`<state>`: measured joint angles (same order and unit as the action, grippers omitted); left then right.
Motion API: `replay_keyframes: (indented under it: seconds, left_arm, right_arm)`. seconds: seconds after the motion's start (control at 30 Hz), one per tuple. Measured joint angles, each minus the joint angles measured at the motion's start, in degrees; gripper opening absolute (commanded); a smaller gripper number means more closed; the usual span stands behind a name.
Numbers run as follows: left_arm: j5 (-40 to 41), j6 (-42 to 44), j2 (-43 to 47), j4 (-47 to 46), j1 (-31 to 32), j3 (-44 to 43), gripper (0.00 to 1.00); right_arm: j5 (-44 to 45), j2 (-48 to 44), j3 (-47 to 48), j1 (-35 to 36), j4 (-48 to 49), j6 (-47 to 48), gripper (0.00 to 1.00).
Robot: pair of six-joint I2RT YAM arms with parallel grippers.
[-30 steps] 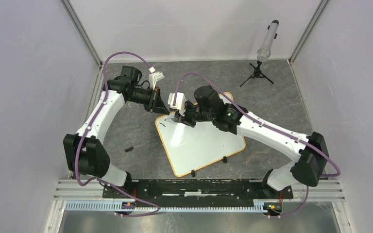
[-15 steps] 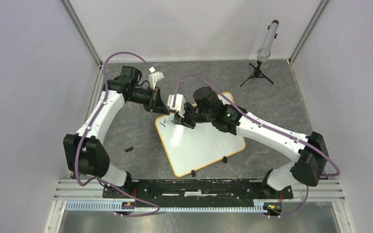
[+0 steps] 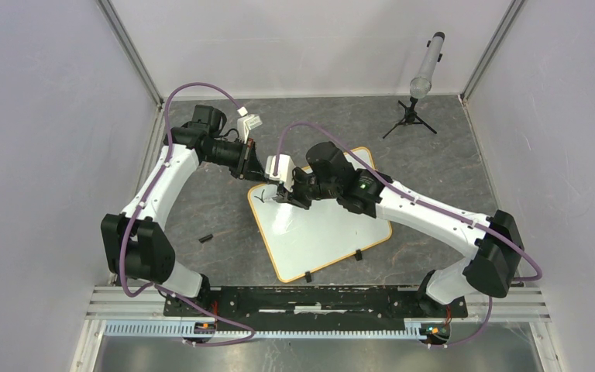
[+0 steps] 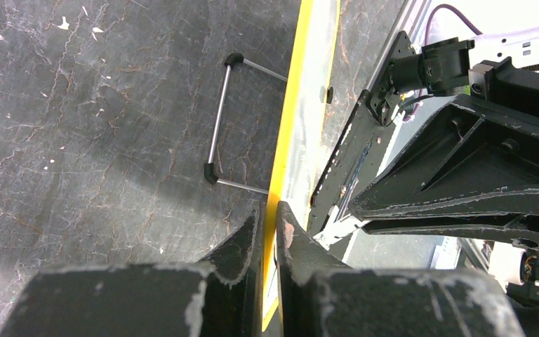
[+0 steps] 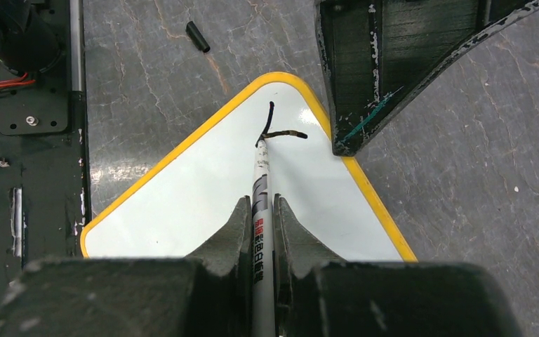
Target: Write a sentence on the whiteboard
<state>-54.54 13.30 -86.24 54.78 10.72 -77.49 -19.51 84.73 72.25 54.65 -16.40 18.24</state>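
Note:
The whiteboard [image 3: 325, 229], white with a yellow frame, lies tilted on the dark table. My left gripper [image 3: 259, 173] is shut on the board's frame at its far left corner; the left wrist view shows the jaws [image 4: 270, 214] pinching the yellow edge [image 4: 291, 119]. My right gripper [image 3: 282, 194] is shut on a white marker [image 5: 262, 189], its tip touching the board [image 5: 203, 189]. Of the sentence, only a short black mark [image 5: 269, 118] with a side stroke shows near that corner; it also shows in the top view [image 3: 259, 197].
A black marker cap [image 3: 205, 238] lies on the table left of the board, also in the right wrist view [image 5: 198, 36]. A small tripod [image 3: 409, 120] with a grey cylinder stands at the back right. A thin wire bracket [image 4: 217, 126] lies beside the board's edge.
My right gripper has shifted a little back toward me with the marker, and the black mark near the corner has grown. The left arm has not moved.

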Motion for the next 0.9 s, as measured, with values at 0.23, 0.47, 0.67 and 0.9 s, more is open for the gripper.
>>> replay_keyframes:
  seconds: [0.23,0.47,0.67,0.9]
  left_arm:
    - [0.1,0.0,0.0,0.0,0.0,0.0,0.02]
    - [0.3,0.0,0.0,0.0,0.0,0.0,0.02]
    - [0.3,0.0,0.0,0.0,0.0,0.0,0.02]
    - [0.1,0.0,0.0,0.0,0.0,0.0,0.02]
  right_arm:
    - [0.1,-0.1,-0.7,0.0,0.1,0.0,0.00]
    - [-1.3,-1.9,-4.8,0.3,0.1,0.0,0.00]
    - [-3.0,-3.4,-8.0,0.4,0.0,-0.3,0.00]
    - [-3.5,-3.7,-7.3,0.3,-0.5,-0.4,0.00]
